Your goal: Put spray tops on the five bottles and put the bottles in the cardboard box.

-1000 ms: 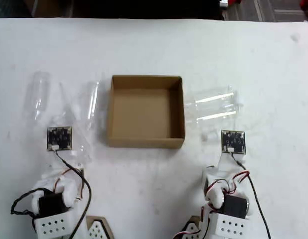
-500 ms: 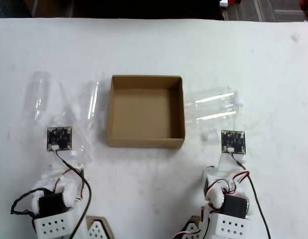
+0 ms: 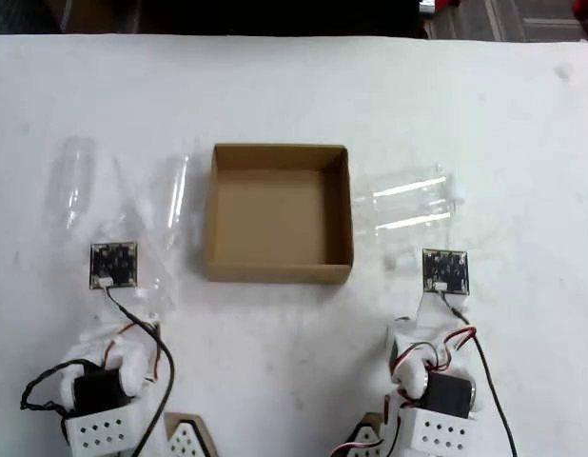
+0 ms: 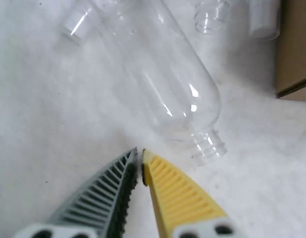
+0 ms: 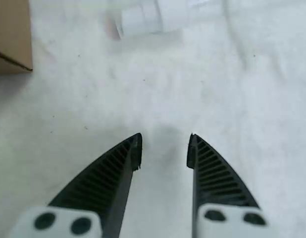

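Two bottles: lying on the tabletop, just right of the cardboard box.
Left tool: I see tips pinched together, empty, beside a third bottle, near its neck.
Right tool: narrowly parted, empty.

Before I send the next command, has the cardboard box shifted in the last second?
No. In the high view the cardboard box sits where it was, its far wall no nearer the table edge.

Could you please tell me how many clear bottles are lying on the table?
5 bottles. Left of the box: one far out, one beside it, one slanted between them. Right of it: two side by side. Clear plastic is faint, so others may be hidden.
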Available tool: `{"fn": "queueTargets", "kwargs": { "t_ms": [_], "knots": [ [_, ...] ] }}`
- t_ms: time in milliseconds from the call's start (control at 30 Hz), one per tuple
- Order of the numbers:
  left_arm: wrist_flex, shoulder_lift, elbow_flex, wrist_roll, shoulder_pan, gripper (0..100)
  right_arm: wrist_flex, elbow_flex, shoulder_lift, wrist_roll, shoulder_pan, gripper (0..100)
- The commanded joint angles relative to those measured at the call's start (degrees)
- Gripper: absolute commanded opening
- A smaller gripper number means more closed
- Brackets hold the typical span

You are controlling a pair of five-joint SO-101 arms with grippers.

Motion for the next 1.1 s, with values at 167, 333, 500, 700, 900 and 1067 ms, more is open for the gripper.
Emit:
{"fn": "queueTargets", "kwargs": {
  "t_ms": [167, 333, 500, 700, 900, 1067],
  "knots": [
    [0.1, -0.5, -0.2, 0.6, 0.2, 2, -0.9, 0.5, 0.0, -0.1, 0.4, 13.1],
    [0.1, -0.5, -0.2, 0.6, 0.2, 2, -0.9, 0.5, 0.0, -0.1, 0.4, 13.1],
    [0.1, -0.5, -0.2, 0.6, 0.2, 2, -0.9, 0.5, 0.0, -0.1, 0.4, 13.1],
    [0.1, -0.5, -0.2, 0.6, 0.2, 2, -0.9, 0.5, 0.0, -0.1, 0.4, 13.1],
    [0.1, -0.5, -0.2, 0.7, 1.6, 2, -0.9, 0.5, 0.0, -0.1, 0.4, 13.1],
    [0.1, -0.5, -0.2, 0.9, 1.7, 2, -0.9, 0.5, 0.0, -0.1, 0.1, 13.1]
  ]
}}
